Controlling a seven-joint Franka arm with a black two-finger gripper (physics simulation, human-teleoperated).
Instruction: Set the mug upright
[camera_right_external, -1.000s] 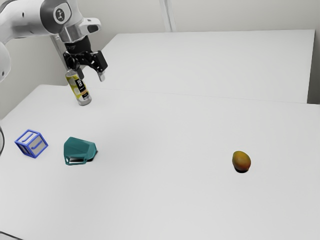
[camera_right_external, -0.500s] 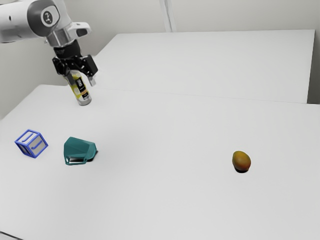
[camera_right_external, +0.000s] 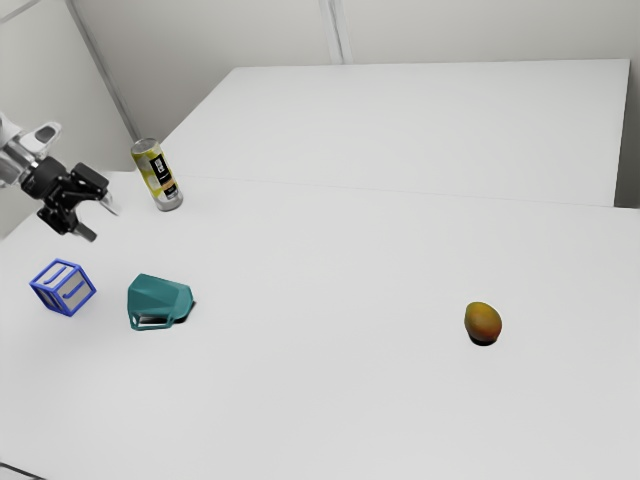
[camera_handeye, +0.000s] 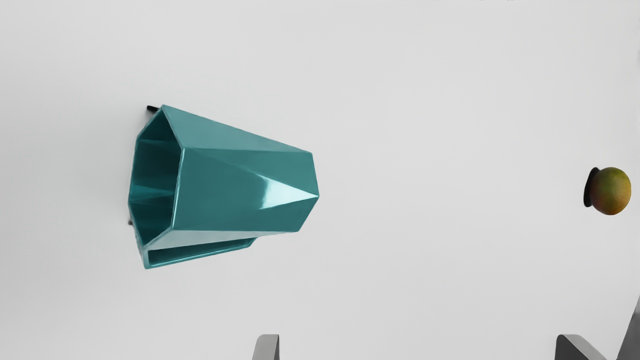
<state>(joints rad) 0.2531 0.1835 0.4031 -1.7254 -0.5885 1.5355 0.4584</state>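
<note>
1. Arm, visible end: white and light-grey smooth-shelled arm section (camera_right_external: 10, 158), rounded in outline.
2. Projecting from it: pale rounded lug (camera_right_external: 38, 136), marked with a darker grey oval.
3. Below the shell: short, dark, near-black wrist collar (camera_right_external: 42, 178), contrasting sharply with the pale casing.
4. Hand: black two-finger gripper (camera_right_external: 103, 225), angular and blocky, dotted with small pale spots; whether these are screws cannot be determined.
5. Fingertips (camera_handeye: 267, 348): plain grey, slim, flat-sided, with softly rounded end corners. One presents a lighter grey face, the other a darker face with a paler side.
</note>
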